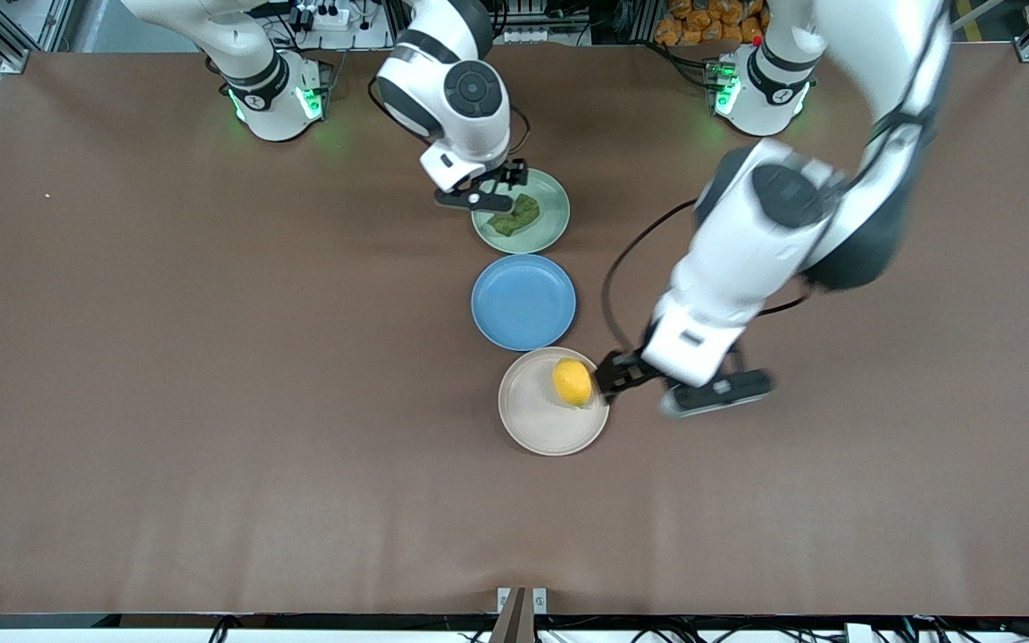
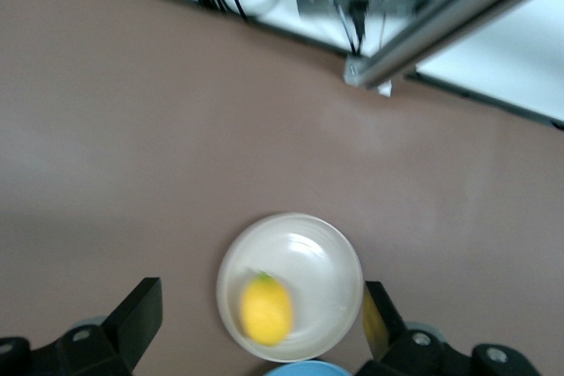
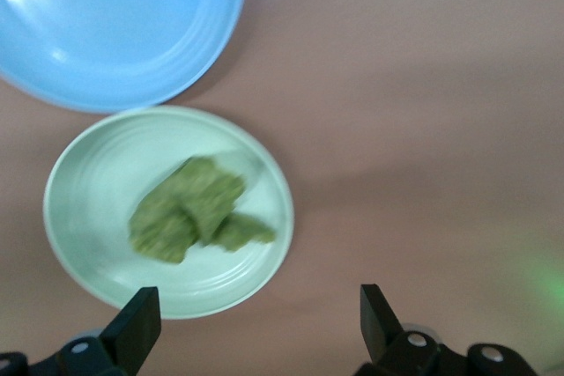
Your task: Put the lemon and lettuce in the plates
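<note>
While the left pincer [image 1: 614,373] hangs wide open, empty, its arm bent steeply over the cream plate [image 1: 532,420] holding the lemon [image 1: 572,381], the right pincer [image 1: 489,189] gapes wide over the mint plate [image 1: 550,228], where the lettuce [image 1: 515,216] lies, mid-tabletop [image 1: 211,402].

The light is even and rather soft, coming from above. The table [image 1: 166,357] shows only weak shadows. Green lamps at the arm bases throw a green glow on the cloth. The left arm looks smeared by motion blur. The left wrist view is blurred overall; the lemon [image 2: 266,310] has fuzzy edges. A small glare sits on the blue plate [image 3: 115,15].
</note>
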You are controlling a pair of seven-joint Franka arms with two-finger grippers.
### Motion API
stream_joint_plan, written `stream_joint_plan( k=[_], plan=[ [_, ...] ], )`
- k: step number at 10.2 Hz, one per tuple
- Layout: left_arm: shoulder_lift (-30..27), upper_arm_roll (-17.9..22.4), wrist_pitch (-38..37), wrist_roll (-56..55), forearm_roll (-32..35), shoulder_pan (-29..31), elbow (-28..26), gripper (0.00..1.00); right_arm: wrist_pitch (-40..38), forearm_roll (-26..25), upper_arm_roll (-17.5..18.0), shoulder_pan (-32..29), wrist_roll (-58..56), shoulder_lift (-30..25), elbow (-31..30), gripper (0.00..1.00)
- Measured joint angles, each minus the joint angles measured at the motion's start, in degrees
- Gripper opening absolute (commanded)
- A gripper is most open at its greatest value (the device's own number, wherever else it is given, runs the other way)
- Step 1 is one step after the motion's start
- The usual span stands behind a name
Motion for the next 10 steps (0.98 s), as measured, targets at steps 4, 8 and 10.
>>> stream_joint_plan(
  k=[4, 8, 10],
  plan=[
    [-13.27, 1.0, -15.18, 17.41, 1.98, 9.86, -0.46, 1.0, -11.37, -0.61, -6.37, -7.4, -11.34, -6.31, 0.2, 1.0],
    [-17.66, 0.91, -26.73, 19.99, 1.98, 14.57, -0.98, 1.0, -16.9, -0.65, -17.12, -15.32, -30.05, -7.46, 4.64, 1.0],
    [-18.53, 0.91, -29.62, 22.69, 1.98, 15.29, -1.15, 1.0, -18.03, -0.67, -18.04, -19.99, -35.28, -7.46, 8.16, 1.0]
  ],
)
